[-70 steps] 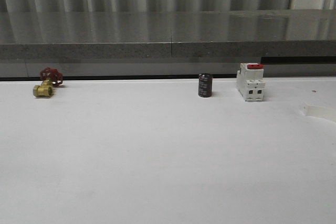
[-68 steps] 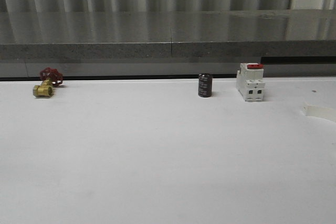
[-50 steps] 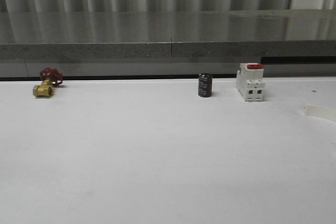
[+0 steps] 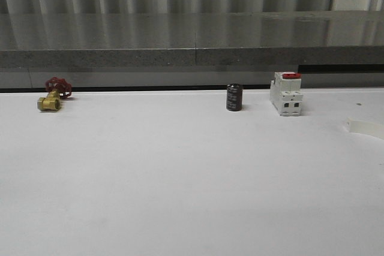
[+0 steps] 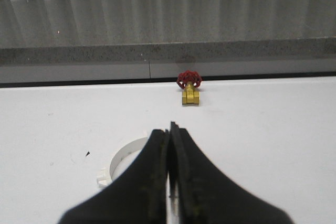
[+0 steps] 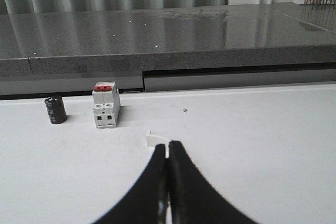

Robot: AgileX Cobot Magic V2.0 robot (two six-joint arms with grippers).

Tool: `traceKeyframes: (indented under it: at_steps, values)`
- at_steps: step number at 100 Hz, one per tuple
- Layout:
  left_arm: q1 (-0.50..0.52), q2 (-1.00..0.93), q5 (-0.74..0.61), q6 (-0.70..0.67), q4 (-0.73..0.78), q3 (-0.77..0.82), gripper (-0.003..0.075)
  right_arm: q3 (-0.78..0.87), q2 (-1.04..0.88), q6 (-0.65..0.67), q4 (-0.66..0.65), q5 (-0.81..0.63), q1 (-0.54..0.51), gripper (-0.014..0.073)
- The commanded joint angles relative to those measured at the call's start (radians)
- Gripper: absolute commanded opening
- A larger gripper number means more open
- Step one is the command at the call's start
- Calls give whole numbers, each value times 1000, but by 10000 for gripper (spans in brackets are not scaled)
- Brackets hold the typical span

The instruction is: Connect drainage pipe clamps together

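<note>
In the left wrist view the left gripper [image 5: 169, 145] has its two dark fingers pressed together, tips meeting with only a hairline between them. A white clamp half [image 5: 122, 158] curves out from under the fingers and lies on the white surface [image 5: 262, 129]; the fingertips do not pinch its rim but are well above it. The wrist looks nearly level across the surface toward a brass valve with a red handwheel [image 5: 189, 88] near the far edge.

In the right wrist view the right gripper [image 6: 168, 153] is likewise clenched, fingers touching along their length. Just past its tips a second clamp half [image 6: 156, 139] shows as a small white piece, mostly hidden by the fingers; the fingers are well above it, not touching it. Farther off stand a white breaker with a red switch [image 6: 105, 106] and, just beside it, a dark cylinder [image 6: 55, 109].

In the front view a thin white sliver [image 4: 365, 126] lies at the right edge, cut off by the frame.
</note>
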Motion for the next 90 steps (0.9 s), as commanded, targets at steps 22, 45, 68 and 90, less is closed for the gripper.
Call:
traceKeyframes:
  at_steps: [22,45,68,90]
  values:
    - [-9,294,122,-12,-3,-263,-13,-16,-20,-9,-6,-73,-4,-67]
    - [-9,520,176,-12,-3,-386,387,-16,-20,-9,-6,-73,-4,-67]
    - [-9,714,158,-12,-5,-481,467,-16,-20,-9,-6,-73,-4,-67]
    - [-9,922,308,-27,-45,-641,459,-16,-20,-9,-6,-73,-4,-67]
